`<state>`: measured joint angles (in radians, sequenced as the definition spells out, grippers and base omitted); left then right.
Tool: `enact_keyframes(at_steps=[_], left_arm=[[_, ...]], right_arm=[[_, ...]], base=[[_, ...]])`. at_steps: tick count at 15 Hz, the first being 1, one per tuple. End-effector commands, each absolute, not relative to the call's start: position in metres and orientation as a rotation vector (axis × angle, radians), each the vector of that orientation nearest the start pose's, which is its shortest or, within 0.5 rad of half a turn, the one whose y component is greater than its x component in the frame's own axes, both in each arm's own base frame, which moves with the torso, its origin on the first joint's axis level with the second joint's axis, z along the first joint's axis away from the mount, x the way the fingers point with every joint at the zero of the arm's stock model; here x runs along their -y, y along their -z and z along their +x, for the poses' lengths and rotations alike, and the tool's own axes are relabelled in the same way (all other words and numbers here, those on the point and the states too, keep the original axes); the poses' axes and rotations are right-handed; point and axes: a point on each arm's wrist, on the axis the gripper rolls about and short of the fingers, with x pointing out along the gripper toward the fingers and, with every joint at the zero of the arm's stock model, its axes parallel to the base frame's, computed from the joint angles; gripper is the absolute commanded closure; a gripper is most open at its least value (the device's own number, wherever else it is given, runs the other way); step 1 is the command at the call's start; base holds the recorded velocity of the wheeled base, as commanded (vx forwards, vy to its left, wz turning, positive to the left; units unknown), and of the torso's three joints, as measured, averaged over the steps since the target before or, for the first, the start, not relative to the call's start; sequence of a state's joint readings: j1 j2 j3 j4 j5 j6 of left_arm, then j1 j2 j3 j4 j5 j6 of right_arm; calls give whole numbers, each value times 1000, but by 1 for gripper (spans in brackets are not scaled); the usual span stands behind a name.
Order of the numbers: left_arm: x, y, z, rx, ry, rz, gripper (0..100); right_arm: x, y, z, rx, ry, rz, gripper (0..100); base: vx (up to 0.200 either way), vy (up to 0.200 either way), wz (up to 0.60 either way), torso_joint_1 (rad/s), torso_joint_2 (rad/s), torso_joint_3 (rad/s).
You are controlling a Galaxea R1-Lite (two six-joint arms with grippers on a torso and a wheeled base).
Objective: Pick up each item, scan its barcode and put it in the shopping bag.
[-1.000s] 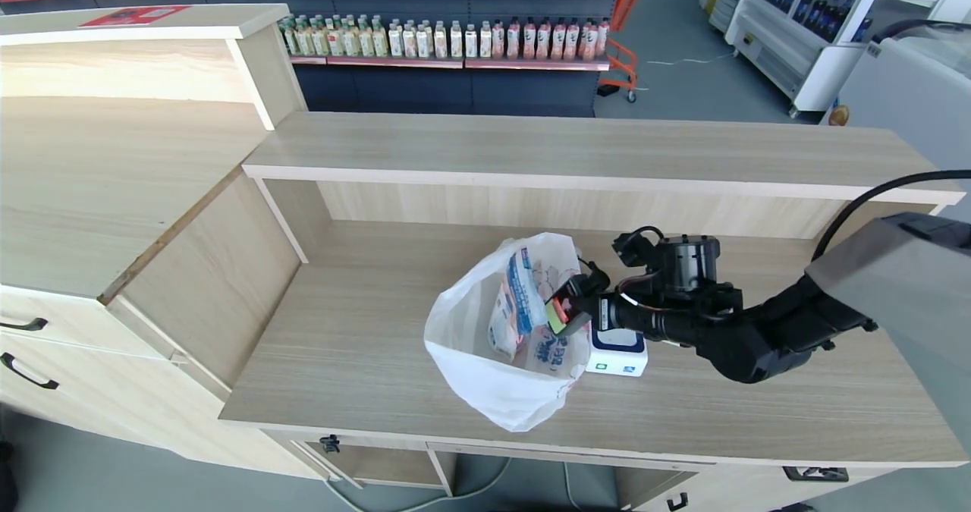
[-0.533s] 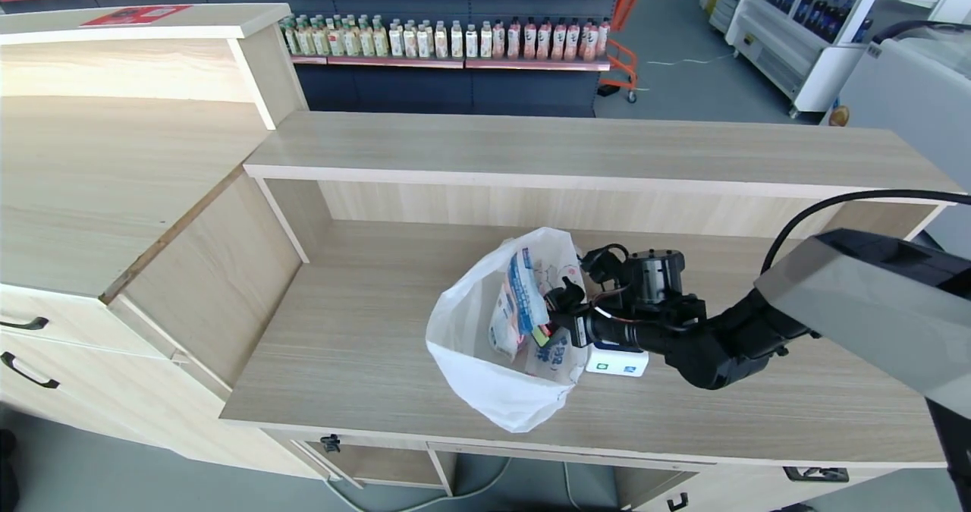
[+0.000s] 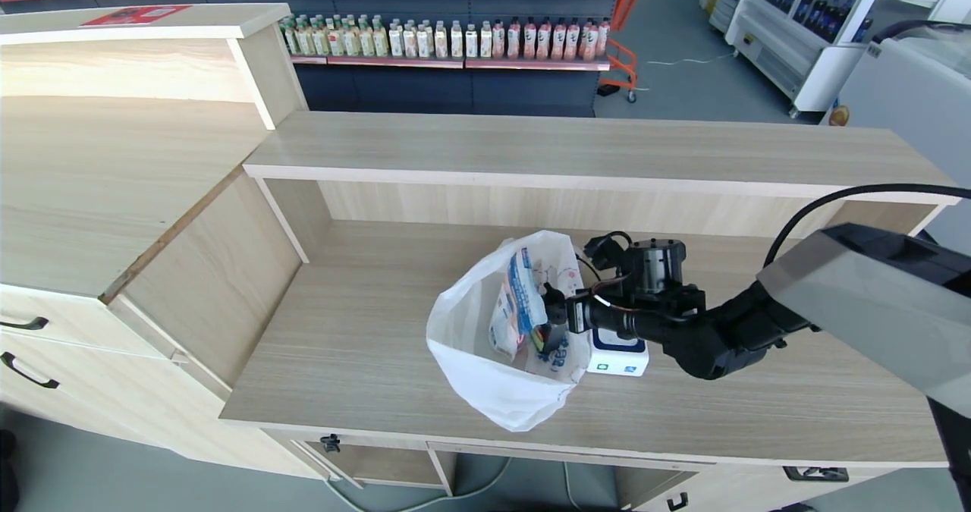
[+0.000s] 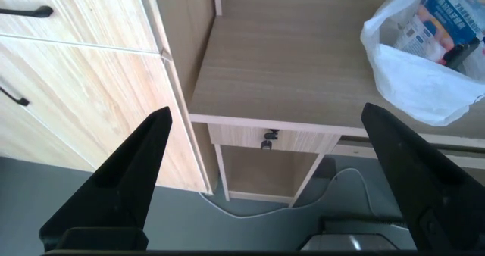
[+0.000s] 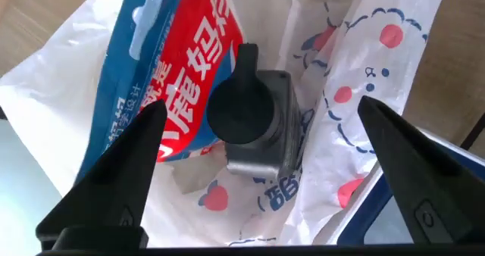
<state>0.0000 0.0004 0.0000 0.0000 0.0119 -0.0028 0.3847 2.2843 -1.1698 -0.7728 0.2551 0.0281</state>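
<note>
- Right gripper (image 3: 548, 328) sat over the scanner (image 3: 618, 354) a second ago, clamped on the item (image 5: 254, 127). Now it's dipped into the mouth of the bag (image 3: 485, 379).
- Its fingers are spread wide now, and the item lies loose between them inside the bag, right next to the pouch (image 3: 516, 299).
- Bag hasn't shifted, scanner neither.
- Left gripper (image 4: 265, 112) hangs off the counter's end above the floor, fingers far apart, nothing in them.
- The bag is thin white plastic, crinkly and a bit see-through, with little cartoon prints.
- The item looks boxy and grey with a round black top; the head view shows a striped, colourful edge.
- The pouch is a glossy flat packet in blue, red and white.
- The scanner is a small white block with a blue top, just beside the bag.
- The counter (image 3: 356, 360) is pale wood-grain, flat and matte.
</note>
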Motion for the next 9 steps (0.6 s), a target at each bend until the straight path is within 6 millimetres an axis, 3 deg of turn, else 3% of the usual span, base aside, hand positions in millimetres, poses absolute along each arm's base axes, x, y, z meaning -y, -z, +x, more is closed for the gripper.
enact_keyframes(at_steps=[1,2,3,4,5,6,7,9], left_arm=[[0,-75,-23,0,-12,-3,0],[0,-75,-23,0,-12,-3,0],[0,-75,-23,0,-12,-3,0],[0,-75,-23,0,-12,-3,0],[0,-75,-23,0,-12,-3,0],[0,-75,-23,0,-12,-3,0],[0,-75,-23,0,-12,-3,0],[0,-75,-23,0,-12,-3,0]], right_arm=[[-159,-105,397,-295,-616,55,0],[-154,-118,393,-279,-613,80,0],[-135,-150,374,-249,-590,128,0],[-128,-160,363,-244,-582,141,0],[-98,-193,310,-232,-544,154,0],[-85,-203,280,-244,-521,152,0],[-60,-206,217,-272,-444,129,0],[-34,-178,136,-263,-222,78,0]], base=[[0,0,0,0,0,0],[0,0,0,0,0,0],[0,0,0,0,0,0],[0,0,0,0,0,0],[0,0,0,0,0,0],[0,0,0,0,0,0],[0,0,0,0,0,0],[0,0,0,0,0,0]])
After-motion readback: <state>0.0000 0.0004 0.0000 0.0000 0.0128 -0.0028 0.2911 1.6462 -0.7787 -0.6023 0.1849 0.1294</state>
